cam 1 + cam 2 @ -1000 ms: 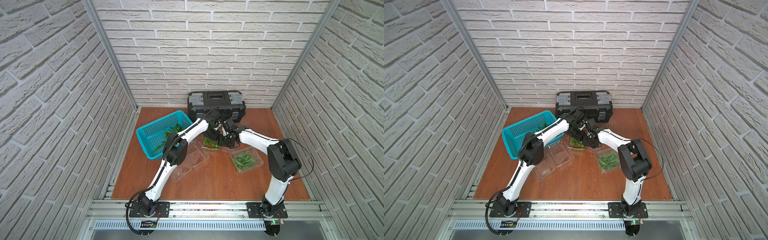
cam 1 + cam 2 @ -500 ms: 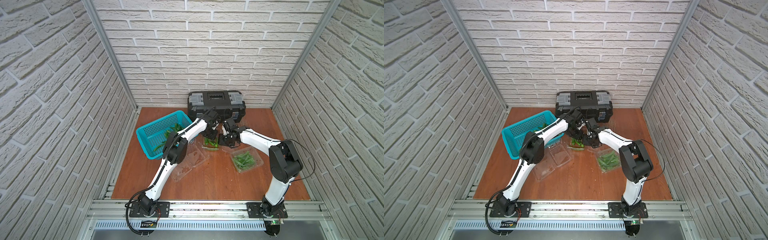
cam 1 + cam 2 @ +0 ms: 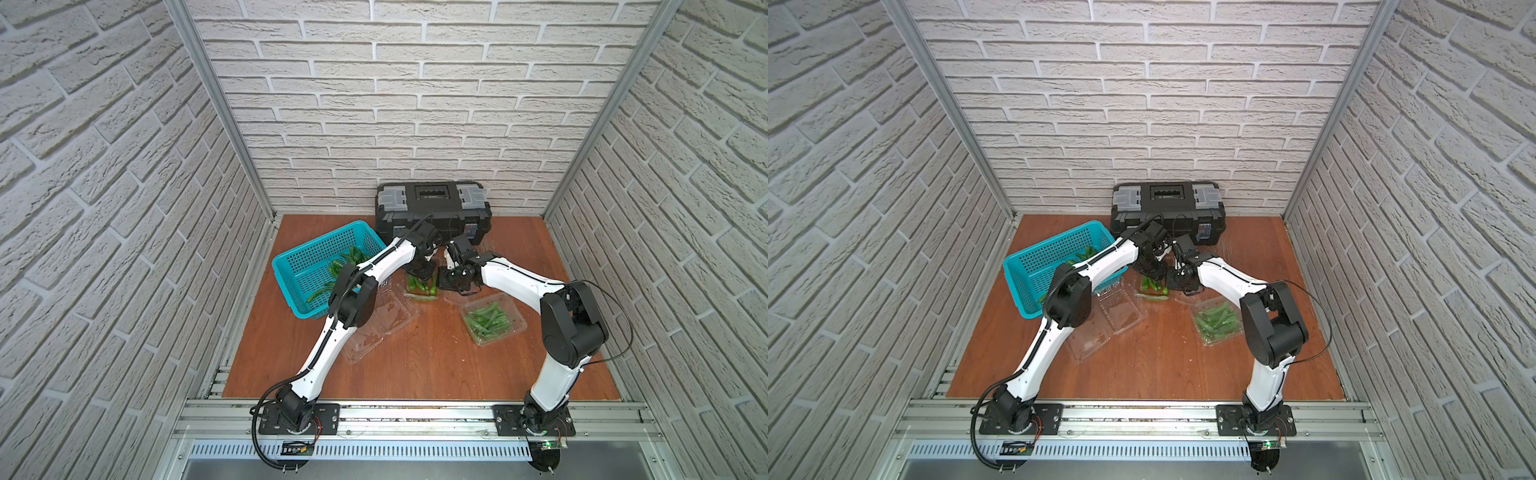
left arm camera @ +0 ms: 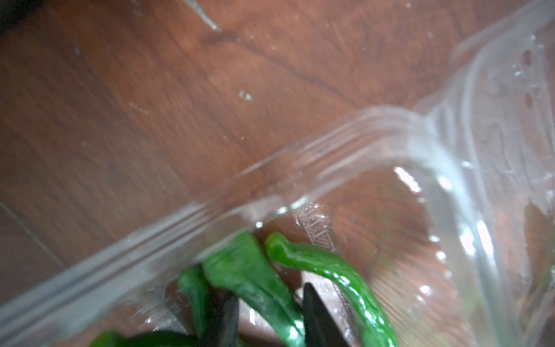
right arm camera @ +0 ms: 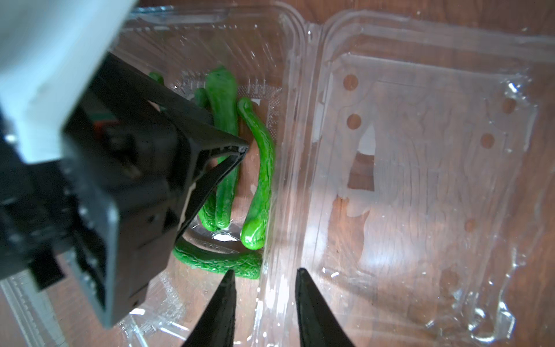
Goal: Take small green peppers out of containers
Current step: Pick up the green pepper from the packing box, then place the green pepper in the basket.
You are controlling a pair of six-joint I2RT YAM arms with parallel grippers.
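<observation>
Open container [image 5: 420,150] holds peppers [image 5: 259,180]; left pincer [image 4: 269,293] pinches 1 pepper [image 4: 240,270]; right pincer [image 5: 264,273] astride hinge [image 5: 306,150], grip unclear.

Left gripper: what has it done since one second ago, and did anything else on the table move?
The left gripper has narrowed its jaws onto a small green pepper in the open container in front of the toolbox, hardly shifting place. The right gripper stayed astride that container's hinge. The basket, the empty container and the full container did not move.
</observation>
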